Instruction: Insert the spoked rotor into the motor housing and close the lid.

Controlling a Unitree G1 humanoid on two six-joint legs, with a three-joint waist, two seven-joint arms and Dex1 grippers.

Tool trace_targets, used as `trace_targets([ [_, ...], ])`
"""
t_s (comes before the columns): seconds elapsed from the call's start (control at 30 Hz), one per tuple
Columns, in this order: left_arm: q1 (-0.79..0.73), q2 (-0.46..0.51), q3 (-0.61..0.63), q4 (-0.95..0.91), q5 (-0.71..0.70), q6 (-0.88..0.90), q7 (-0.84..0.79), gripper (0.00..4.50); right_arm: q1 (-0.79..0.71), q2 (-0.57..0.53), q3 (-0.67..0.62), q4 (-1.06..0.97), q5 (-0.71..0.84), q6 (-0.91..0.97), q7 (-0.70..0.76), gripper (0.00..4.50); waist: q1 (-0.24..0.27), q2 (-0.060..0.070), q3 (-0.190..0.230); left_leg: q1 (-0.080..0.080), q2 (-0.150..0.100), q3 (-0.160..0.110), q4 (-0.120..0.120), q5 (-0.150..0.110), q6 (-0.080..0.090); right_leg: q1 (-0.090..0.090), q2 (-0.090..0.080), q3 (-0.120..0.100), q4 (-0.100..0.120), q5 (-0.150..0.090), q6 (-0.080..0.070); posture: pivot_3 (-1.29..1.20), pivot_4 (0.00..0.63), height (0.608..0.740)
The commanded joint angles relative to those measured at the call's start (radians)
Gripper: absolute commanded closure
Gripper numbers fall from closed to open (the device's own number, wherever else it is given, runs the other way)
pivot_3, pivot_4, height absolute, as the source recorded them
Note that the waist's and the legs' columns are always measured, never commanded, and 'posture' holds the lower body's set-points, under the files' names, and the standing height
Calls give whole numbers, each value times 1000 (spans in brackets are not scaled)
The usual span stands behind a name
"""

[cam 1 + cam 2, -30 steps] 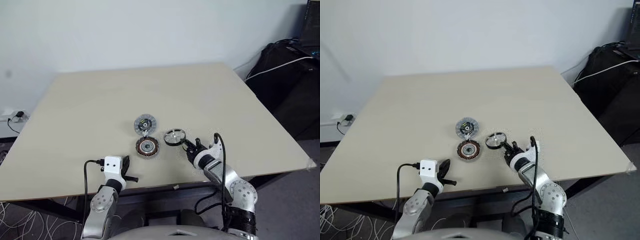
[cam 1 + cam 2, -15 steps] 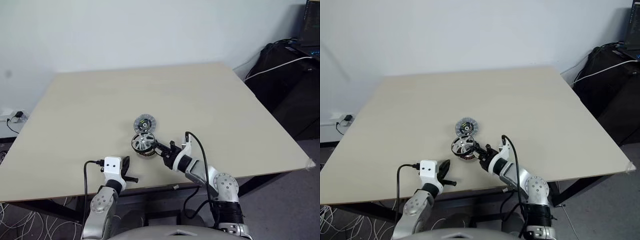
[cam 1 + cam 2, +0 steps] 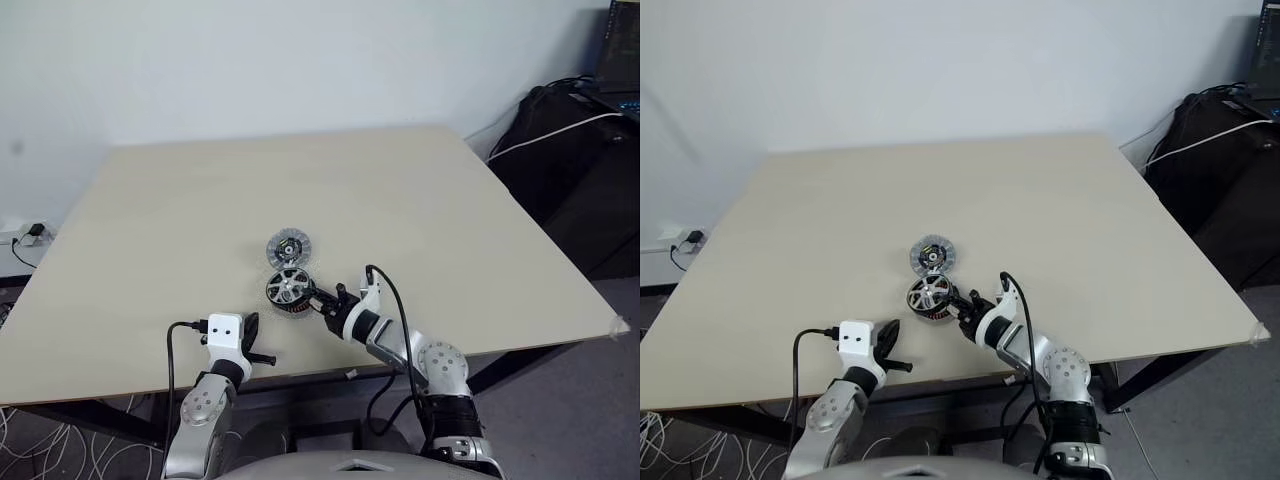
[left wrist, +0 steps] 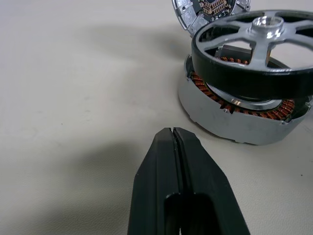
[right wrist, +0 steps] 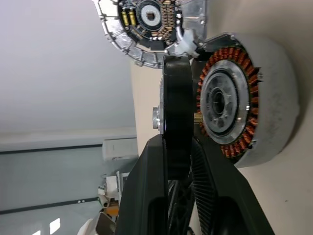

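Rotor: the black-rimmed spoked wheel [image 4: 254, 54] hangs just above the motor housing, tilted a little, its silver hub up; the copper coils show in the gap beneath it, so it is not seated.
Rotor grip: the right gripper [image 5: 178, 152] pinches the wheel's black rim, one finger on each face of the rim.
Motor housing: the round grey disc with copper windings [image 4: 234, 115] lies flat on the table, near the front edge and about midway across; its silver centre faces up toward the wheel.
Lid: the flat silver disc with a dark centre [image 3: 288, 246] lies on the table just beyond the housing, close against its far side; whether the two touch I cannot tell.
Right arm: reaches in from the right, low over the table, pointing left toward the housing.
Left gripper: its black fingers [image 4: 178, 161] are pressed together, holding nothing, resting low over the table, near and to the left of the housing, apart from it.
Table: pale beige top [image 3: 180, 210], a white wall behind its far edge.
Far right: dark bags and cables [image 3: 580, 130] on the floor beyond the table's right corner.
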Motion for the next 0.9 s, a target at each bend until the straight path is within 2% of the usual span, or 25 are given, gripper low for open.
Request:
trace_targets([
  [0.03, -11, 0, -6, -36, -1, -7, -3, 4449, -45, 44, -14, 0, -7, -10, 32, 4123, 0, 0, 0, 0, 0, 0, 0, 0, 0, 0, 0, 0, 0, 0, 0, 0, 0, 740],
  [0.73, -9, 4, -4, -37, 1, -7, -5, 4449, -96, 59, -29, 81, -115, -15, 108, 4123, -4, 0, 0, 0, 0, 0, 0, 0, 0, 0, 0, 0, 1, 3, -4, 0, 0, 740],
  [0.9, -9, 2, -3, -34, -1, -8, -4, 4449, -86, 52, -40, 55, -115, -7, 107, 2526, -6, 0, 0, 1, 0, 0, 0, 0, 0, 0, 0, 0, 1, 3, -4, 0, 0, 740],
])
